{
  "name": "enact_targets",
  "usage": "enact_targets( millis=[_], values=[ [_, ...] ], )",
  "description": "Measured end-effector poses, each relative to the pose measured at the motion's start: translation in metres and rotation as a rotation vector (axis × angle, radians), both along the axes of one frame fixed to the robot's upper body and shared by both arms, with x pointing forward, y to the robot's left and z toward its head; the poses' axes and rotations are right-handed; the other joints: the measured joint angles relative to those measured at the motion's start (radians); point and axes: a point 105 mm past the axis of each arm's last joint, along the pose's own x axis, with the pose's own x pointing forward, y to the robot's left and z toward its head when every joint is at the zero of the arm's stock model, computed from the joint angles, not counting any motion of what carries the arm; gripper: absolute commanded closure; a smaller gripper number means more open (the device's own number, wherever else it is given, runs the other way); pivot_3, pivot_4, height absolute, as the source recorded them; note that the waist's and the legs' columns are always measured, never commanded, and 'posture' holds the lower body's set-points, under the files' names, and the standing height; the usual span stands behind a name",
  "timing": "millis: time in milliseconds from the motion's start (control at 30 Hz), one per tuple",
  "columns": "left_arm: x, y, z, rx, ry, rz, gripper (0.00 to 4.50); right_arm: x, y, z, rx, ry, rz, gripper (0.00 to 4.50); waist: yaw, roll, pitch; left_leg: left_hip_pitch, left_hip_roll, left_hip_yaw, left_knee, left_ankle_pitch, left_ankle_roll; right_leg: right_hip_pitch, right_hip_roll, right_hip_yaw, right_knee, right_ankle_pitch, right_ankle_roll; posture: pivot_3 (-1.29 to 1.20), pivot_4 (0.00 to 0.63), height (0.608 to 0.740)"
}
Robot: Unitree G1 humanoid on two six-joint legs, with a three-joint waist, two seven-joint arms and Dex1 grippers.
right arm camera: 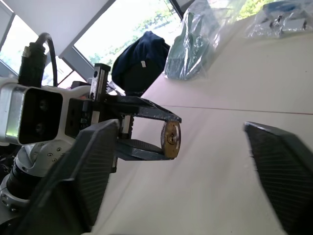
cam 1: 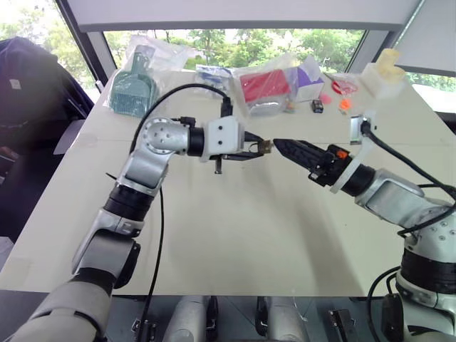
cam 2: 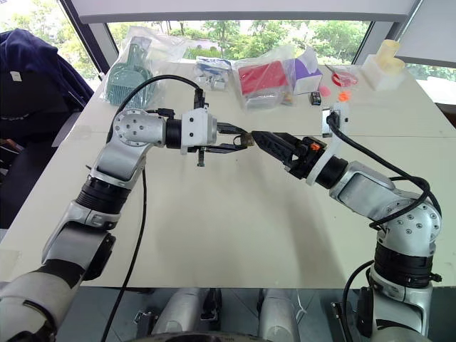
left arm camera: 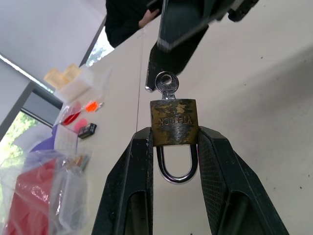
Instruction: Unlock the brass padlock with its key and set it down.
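The brass padlock (left arm camera: pixel 174 122) hangs in mid-air above the table (cam 1: pixel 235 235), with my left gripper (cam 1: pixel 261 148) shut on its body and its silvery shackle pointing back between the fingers. The key (left arm camera: pixel 167 84) sticks out of the padlock's far end, its round head free. My right gripper (cam 1: pixel 279 147) faces the padlock from the right at the same height, a short gap away. In the right wrist view its fingers (right arm camera: pixel 93 161) stand wide apart around the padlock (right arm camera: pixel 171 139), open and not touching it.
Bagged goods line the table's far edge: a teal brush (cam 1: pixel 133 89), a red item (cam 1: pixel 265 87), a purple box (cam 1: pixel 308 78), a small black item (cam 1: pixel 317 106) and a white block (cam 1: pixel 385 71). A dark jacket (cam 1: pixel 28 78) hangs at the left.
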Motion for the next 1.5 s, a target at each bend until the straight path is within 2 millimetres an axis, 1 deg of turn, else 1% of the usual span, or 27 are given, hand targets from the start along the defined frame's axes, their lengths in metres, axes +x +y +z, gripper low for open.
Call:
enact_targets(
  millis=[100,167,333,567,733,867,1067,1333,1433,1500],
  values=[
    [-0.001,-0.001,0.001,-0.008,-0.007,-0.009,3.81,0.0,0.002,-0.001,0.009,0.008,-0.002,3.33,0.0,0.0,0.0,0.0,0.0,0.0,0.0,0.0,0.0,0.0,0.0,0.0,0.0,0.0,0.0,0.0,0.15,0.735],
    [-0.001,-0.001,0.002,-0.009,-0.01,-0.011,3.81,0.001,0.001,-0.002,0.015,0.013,-0.013,4.45,0.0,0.0,0.0,0.0,0.0,0.0,0.0,0.0,0.0,0.0,0.0,0.0,0.0,0.0,0.0,0.0,0.15,0.735],
    [-0.003,-0.001,0.003,-0.008,-0.023,-0.015,3.81,-0.001,0.006,-0.002,0.038,0.016,-0.002,4.49,0.0,0.0,0.0,0.0,0.0,0.0,0.0,0.0,0.0,0.001,0.0,0.0,0.0,0.0,0.0,0.0,0.15,0.735],
    [-0.003,-0.003,0.008,-0.029,-0.085,-0.006,3.81,0.001,0.006,0.002,0.074,0.019,-0.018,4.49,0.0,0.0,0.0,0.0,0.0,0.0,0.0,0.0,0.0,0.001,0.0,0.0,0.0,0.0,0.0,0.0,0.15,0.735],
    [-0.003,-0.005,0.014,-0.042,-0.197,0.011,3.81,0.002,0.005,0.006,0.131,0.029,-0.039,4.49,0.0,0.0,0.0,0.0,0.0,0.0,0.0,0.0,0.0,0.001,0.0,0.0,0.0,0.0,0.0,0.0,0.15,0.735],
    [-0.001,-0.008,0.02,-0.088,-0.287,0.035,3.81,0.005,0.006,0.009,0.224,0.047,-0.064,4.49,0.0,0.0,0.0,0.001,0.0,0.0,0.0,0.0,0.0,0.001,0.0,0.0,0.0,0.0,0.0,0.0,0.15,0.735],
    [0.004,-0.006,0.021,-0.117,-0.424,0.065,3.81,0.008,0.01,0.011,0.34,0.093,-0.085,4.49,0.0,0.0,0.0,0.001,0.0,0.0,0.0,0.0,0.0,0.001,0.0,0.0,0.0,0.0,0.0,0.0,0.15,0.735],
    [0.004,-0.004,0.021,-0.139,-0.631,0.078,3.81,0.01,0.018,0.01,0.504,0.18,-0.088,4.49,-0.001,0.0,0.0,0.001,0.0,0.0,0.0,0.0,0.0,0.001,0.0,0.0,0.0,0.0,0.0,0.0,0.15,0.735],
    [0.006,-0.003,0.02,-0.128,-0.66,0.075,3.81,0.01,0.019,0.008,0.517,0.199,-0.09,4.49,0.0,0.0,0.0,0.001,0.0,0.0,0.0,0.0,0.0,0.001,0.0,0.0,0.0,0.0,0.0,0.0,0.15,0.735],
    [0.008,-0.004,0.019,-0.119,-0.653,0.072,3.81,0.011,0.018,0.007,0.477,0.177,-0.101,4.49,0.001,0.0,0.0,0.001,0.0,0.001,0.0,0.0,0.0,0.001,0.0,0.0,0.0,0.0,0.0,0.0,0.15,0.735]
  ],
)
